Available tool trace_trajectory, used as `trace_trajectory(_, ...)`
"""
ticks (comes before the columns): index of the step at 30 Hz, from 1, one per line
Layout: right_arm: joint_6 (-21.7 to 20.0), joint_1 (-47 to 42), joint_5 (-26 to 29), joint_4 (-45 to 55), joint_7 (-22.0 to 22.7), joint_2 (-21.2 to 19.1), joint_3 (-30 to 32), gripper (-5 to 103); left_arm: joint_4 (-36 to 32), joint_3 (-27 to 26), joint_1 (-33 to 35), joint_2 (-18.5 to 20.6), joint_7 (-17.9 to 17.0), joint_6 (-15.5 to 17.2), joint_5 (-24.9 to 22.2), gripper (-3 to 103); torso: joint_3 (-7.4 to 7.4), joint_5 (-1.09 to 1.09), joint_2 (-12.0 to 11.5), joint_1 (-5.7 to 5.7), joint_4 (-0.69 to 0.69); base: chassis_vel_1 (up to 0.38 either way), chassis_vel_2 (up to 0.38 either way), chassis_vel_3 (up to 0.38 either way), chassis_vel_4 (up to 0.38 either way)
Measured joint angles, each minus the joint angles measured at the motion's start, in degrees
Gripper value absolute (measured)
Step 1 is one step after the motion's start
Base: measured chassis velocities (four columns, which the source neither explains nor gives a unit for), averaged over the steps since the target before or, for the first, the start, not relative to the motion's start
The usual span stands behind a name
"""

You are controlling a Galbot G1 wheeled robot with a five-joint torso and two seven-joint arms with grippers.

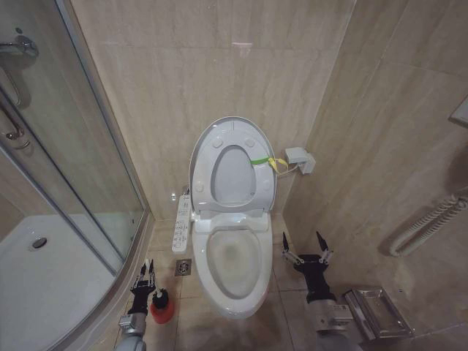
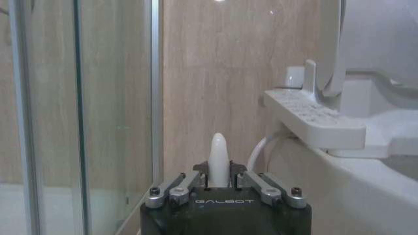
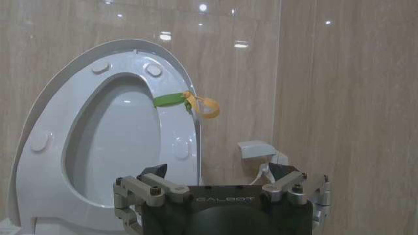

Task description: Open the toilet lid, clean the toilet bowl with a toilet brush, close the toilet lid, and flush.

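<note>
Left tool (image 2: 219,188) gripping toilet brush (image 2: 218,159), "GALBOT" label

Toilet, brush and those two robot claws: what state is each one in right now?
toilet lid: raised, leaning against the wall.
toilet seat: raised too.
toilet bowl: uncovered, faint brownish stain inside.
toilet brush: standing in its red cup.
left end effector: at the brush handle.
right end effector: open, holding nothing, right of the bowl.

A curved glass shower enclosure (image 1: 66,175) stands beside a long white button-covered control panel (image 1: 180,224); a square floor drain (image 1: 183,268) sits below it.
</note>
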Motion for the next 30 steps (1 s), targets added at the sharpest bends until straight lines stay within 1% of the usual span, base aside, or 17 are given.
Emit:
trace_trajectory(6, 0.00, 0.00, 0.00, 0.00, 0.00, 0.00, 0.00, 100, 2.58, 0.75, -0.71, -0.24, 0.84, 0.00, 0.22, 22, 0.00, 0.00, 0.01, 0.00, 0.00, 0.000, 0.000, 0.000, 0.000)
trace_trajectory(18, 0.00, 0.00, 0.00, 0.00, 0.00, 0.00, 0.00, 100, 7.44, 1.04, -1.02, -0.76, 1.39, 0.01, 4.50, 22, 0.00, -0.01, 0.01, -0.01, 0.01, 0.000, 0.000, 0.000, 0.000)
trace_trajectory(25, 0.00, 0.00, 0.00, 0.00, 0.00, 0.00, 0.00, 100, 8.29, 0.94, -0.77, -0.55, 1.26, 0.05, 5.51, 22, -0.01, -0.01, 0.01, -0.01, 0.00, 0.000, 0.000, 0.000, 0.000)
trace_trajectory(30, 0.00, 0.00, 0.00, 0.00, 0.00, 0.00, 0.00, 100, 7.39, 1.12, -0.28, -0.54, 0.18, 0.10, 5.77, 22, -0.01, 0.00, 0.01, -0.01, 0.00, 0.000, 0.000, 0.000, 0.000)
